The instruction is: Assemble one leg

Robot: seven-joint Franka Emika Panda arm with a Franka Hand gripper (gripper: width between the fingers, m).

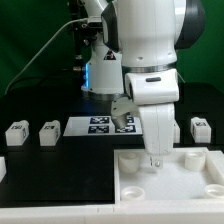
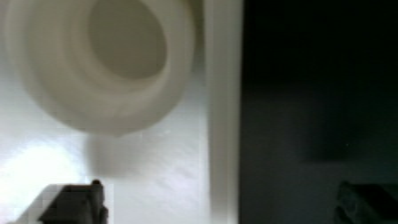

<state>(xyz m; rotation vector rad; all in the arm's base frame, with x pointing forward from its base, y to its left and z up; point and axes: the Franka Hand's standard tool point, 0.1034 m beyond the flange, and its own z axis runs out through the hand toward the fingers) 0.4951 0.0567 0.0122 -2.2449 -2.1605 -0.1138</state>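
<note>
Four legs, small white tagged blocks, stand on the black table in the exterior view: two at the left (image 1: 17,131) (image 1: 48,132) and two at the right (image 1: 200,127), one mostly hidden behind the gripper. My gripper (image 1: 155,160) reaches down onto the back edge of the large white board with round holes (image 1: 135,185), close in front of the partly hidden leg. In the wrist view the gripper (image 2: 217,205) is open with its dark fingertips (image 2: 71,203) wide apart and nothing between them. Below them lie the board's surface (image 2: 160,160), one round hole (image 2: 116,50) and the board's edge against the black table. No leg shows in the wrist view.
The marker board (image 1: 100,125) lies flat behind the gripper. A white piece (image 1: 2,168) is cut off by the exterior view's left edge. The arm's base (image 1: 100,75) stands at the back, before a green backdrop.
</note>
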